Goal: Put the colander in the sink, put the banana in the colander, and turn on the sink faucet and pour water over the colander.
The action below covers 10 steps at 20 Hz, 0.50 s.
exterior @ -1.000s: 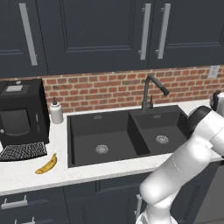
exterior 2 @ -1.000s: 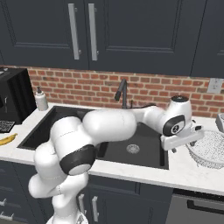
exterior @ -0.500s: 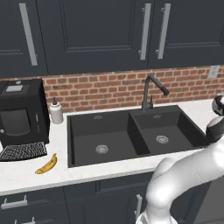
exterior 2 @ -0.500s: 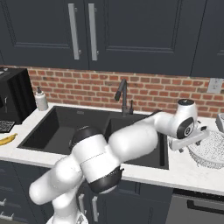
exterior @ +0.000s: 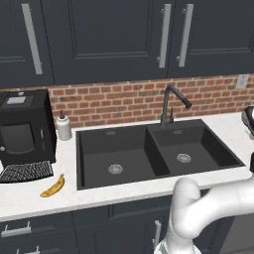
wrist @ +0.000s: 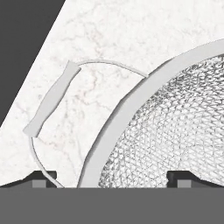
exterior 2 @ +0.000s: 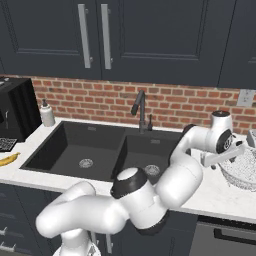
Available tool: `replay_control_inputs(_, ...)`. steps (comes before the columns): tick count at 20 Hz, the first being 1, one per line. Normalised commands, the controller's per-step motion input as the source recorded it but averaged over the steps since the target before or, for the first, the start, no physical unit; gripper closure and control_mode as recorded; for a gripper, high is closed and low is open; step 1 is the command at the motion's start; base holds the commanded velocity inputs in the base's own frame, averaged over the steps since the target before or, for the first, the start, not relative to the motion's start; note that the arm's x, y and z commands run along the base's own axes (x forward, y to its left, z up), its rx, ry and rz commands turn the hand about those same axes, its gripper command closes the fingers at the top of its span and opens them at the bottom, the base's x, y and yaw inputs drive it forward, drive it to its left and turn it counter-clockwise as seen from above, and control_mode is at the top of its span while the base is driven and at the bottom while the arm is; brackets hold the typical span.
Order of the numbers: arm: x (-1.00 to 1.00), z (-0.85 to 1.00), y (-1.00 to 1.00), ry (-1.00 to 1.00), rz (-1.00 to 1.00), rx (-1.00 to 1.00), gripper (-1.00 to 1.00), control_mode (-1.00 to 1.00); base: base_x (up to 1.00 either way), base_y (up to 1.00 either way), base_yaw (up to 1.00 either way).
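Gripper [wrist: 111, 178] (jaws wide) straddles colander [wrist: 175, 131] rim.

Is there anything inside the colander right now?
The colander shows bare mesh with nothing in it; its far side is out of frame. The banana lies on the counter left of the sink.

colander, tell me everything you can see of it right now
The colander is a silvery-white wire-mesh bowl with a broad pale rim and a thin looped wire handle with a flat grip. It sits upright on the white marbled counter, to the right of the sink, and looks empty. The open gripper hangs at its near rim, one fingertip outside the rim and one over the mesh; no contact is visible.
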Motion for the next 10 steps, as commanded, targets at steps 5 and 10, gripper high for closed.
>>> replay_control_inputs(5, 0.2, -0.32, -0.09, 0.0, 0.0, 0.01, -1.0, -1.0, 0.0, 0.0, 0.0)
replay_control_inputs(10, 0.03, -0.36, -0.08, 0.0, 0.0, 0.02, -1.0, -1.0, 0.0, 0.0, 0.0)
